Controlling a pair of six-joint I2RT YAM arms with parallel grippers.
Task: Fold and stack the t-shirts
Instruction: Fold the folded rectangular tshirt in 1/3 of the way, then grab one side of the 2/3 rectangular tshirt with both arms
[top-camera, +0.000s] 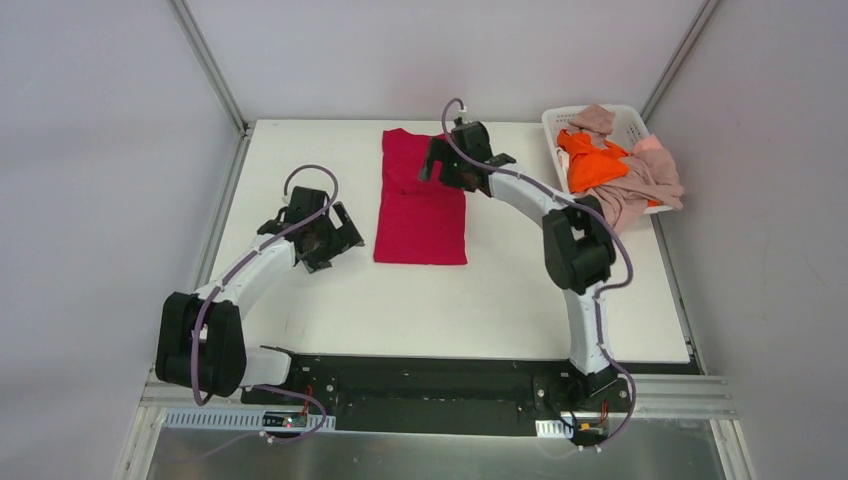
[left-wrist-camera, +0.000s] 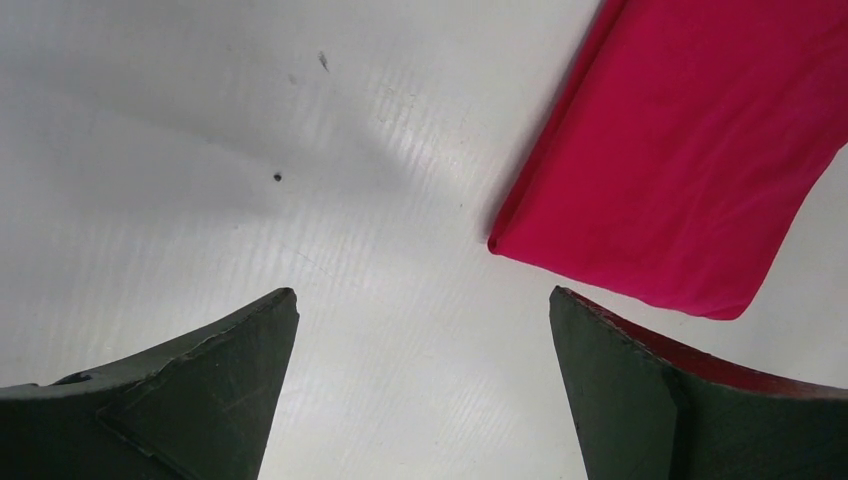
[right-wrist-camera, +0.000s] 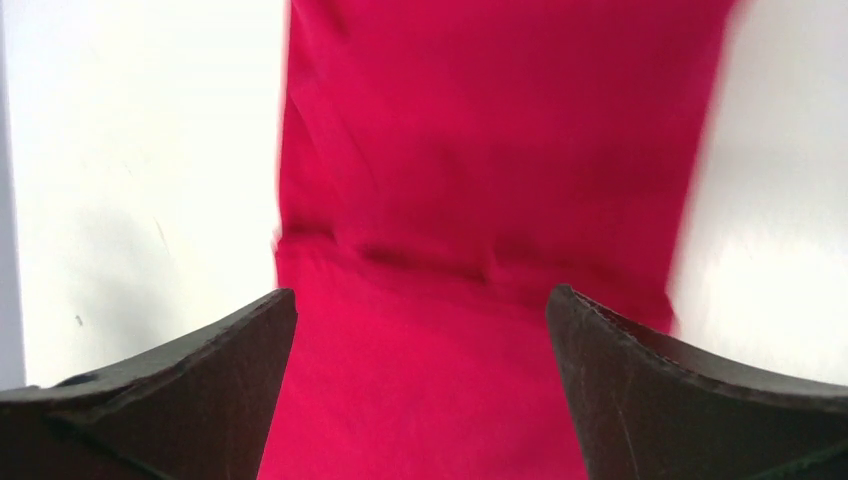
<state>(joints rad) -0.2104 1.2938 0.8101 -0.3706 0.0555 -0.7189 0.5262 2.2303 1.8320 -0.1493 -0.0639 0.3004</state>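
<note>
Top external: folded crimson-red cloth t-shirt (top-camera: 420, 205) lies on the white worktop (top-camera: 480, 300), long axis near-to-far, open room along both long edges. Left wrist: left end effector (left-wrist-camera: 420, 300) released beside its corner. Right wrist: right end effector (right-wrist-camera: 420, 300) released over its crease.

Top view high overhead, facing down; wrist views close, downward; all share red t-shirt (top-camera: 417, 222)
</note>
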